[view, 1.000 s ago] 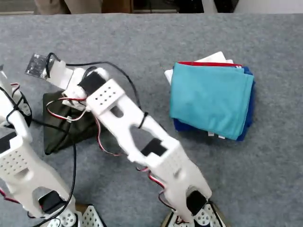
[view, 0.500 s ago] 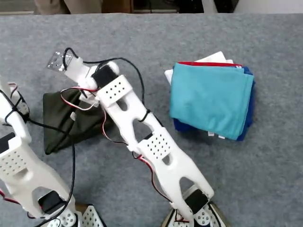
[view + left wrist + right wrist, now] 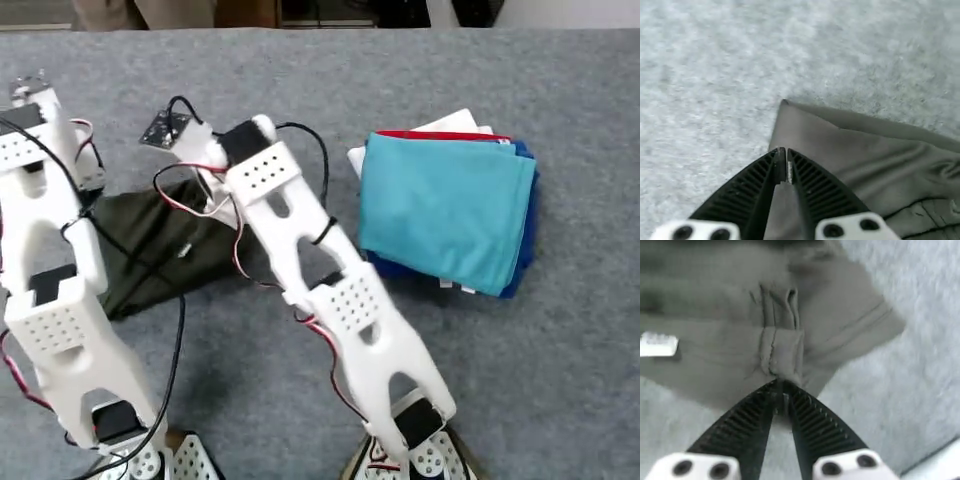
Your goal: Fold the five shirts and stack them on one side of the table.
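Observation:
A dark olive shirt [image 3: 150, 255] lies crumpled at the table's left, partly under both white arms. In the left wrist view my left gripper [image 3: 783, 162] is shut on the shirt's edge [image 3: 850, 150], just behind a pointed corner [image 3: 785, 103]. My right gripper [image 3: 780, 390] is shut on a bunched fold of the same shirt [image 3: 782, 352], and the cloth is drawn up into its fingertips. From above, the left arm [image 3: 45, 200] stands over the shirt's left end and the right arm [image 3: 270, 190] over its far right part. A folded stack [image 3: 445, 215] with a teal shirt on top sits at the right.
Blue, red and white folded shirts show under the teal one at the stack's edges [image 3: 525, 235]. Grey carpet-like cloth [image 3: 300, 80] covers the table. Loose cables [image 3: 170, 330] hang from both arms over the dark shirt.
The right arm has swung to the right and the shirt now stretches out wider beneath it. The left arm has come forward from the table's left edge to the shirt's left end.

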### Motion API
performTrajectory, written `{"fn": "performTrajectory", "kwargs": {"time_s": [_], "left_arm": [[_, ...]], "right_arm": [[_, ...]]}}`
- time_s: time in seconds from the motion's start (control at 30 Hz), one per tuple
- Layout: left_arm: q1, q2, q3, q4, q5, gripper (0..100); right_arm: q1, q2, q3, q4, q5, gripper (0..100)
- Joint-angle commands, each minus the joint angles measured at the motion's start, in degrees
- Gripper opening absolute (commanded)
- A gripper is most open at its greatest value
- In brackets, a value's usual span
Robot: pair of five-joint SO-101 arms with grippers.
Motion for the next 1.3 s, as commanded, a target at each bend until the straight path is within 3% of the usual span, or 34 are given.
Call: {"fn": "performTrajectory", "kwargs": {"time_s": [0.0,0.13,0.27,0.4,0.57,0.7,0.9,1.2,1.27], "left_arm": [[0.88,1.27,-1.32,-0.44,0.26,2],[0.44,6.73,-1.85,-0.44,0.26,2],[0.09,9.89,-1.85,-0.53,0.18,2],[-0.7,11.82,-1.49,-2.46,0.26,2],[-1.76,13.67,-1.85,-2.46,0.62,2],[-2.9,13.67,-1.85,-2.55,0.7,2],[-3.25,13.67,-1.85,-2.55,0.7,2],[-3.25,14.29,-3.78,-2.11,0.7,2],[-3.16,14.29,-3.87,-2.11,0.7,2]], "right_arm": [[1.89,-13.41,17.01,0.88,-0.26,0.2],[4.88,-23.16,28.53,1.05,3.16,0.2],[4.53,-32.13,29.49,-1.93,5.27,0.2],[0.48,-33.1,27.3,-15.56,4.92,0.2],[-5.32,-24.04,29.32,-38.51,4.84,0.2],[-5.93,-15.25,29.23,-47.21,4.75,0.2],[-5.05,-11.21,27.38,-37.71,4.75,0.2],[-4.97,-12.53,11.65,-0.97,5.19,0.2],[-4.79,-12.88,10.07,1.32,4.57,0.2]]}}
